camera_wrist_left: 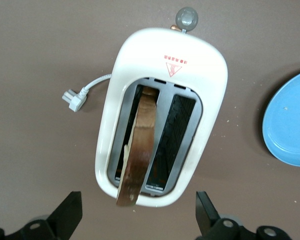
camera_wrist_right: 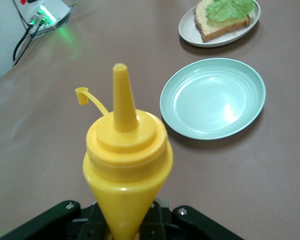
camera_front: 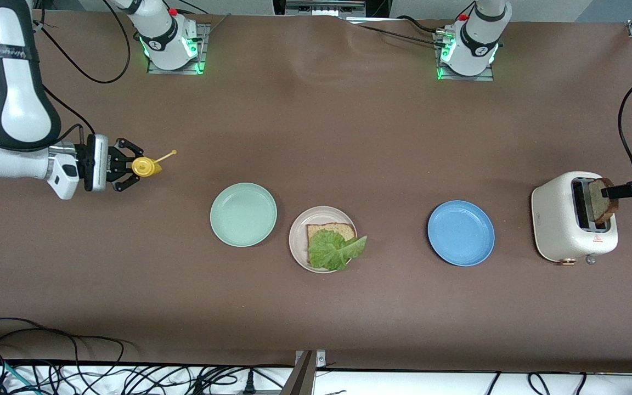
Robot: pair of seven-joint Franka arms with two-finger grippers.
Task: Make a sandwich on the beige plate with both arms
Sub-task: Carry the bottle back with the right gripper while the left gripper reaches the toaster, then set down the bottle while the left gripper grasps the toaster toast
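The sandwich is sitting half built: one bread slice (camera_front: 331, 233) topped with lettuce (camera_front: 336, 250) is lying on the beige plate (camera_front: 297, 239), and the second slice (camera_wrist_left: 137, 145) is standing in the toaster (camera_front: 560, 225) toward the left arm's end of the tabletop. The left claw (camera_wrist_left: 138, 215) is hovering wide open directly over that slice. The right claw (camera_front: 124, 166), well apart from the plate, is gripping a yellow squeeze bottle (camera_wrist_right: 126, 165).

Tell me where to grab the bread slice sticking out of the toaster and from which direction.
Grip the bread slice by its exposed upper part, coming straight down from above. It stands on edge, leaning in one slot of the toaster, so only the top crust is free. The left gripper hangs open over it, fingers either side; close across the flat faces.
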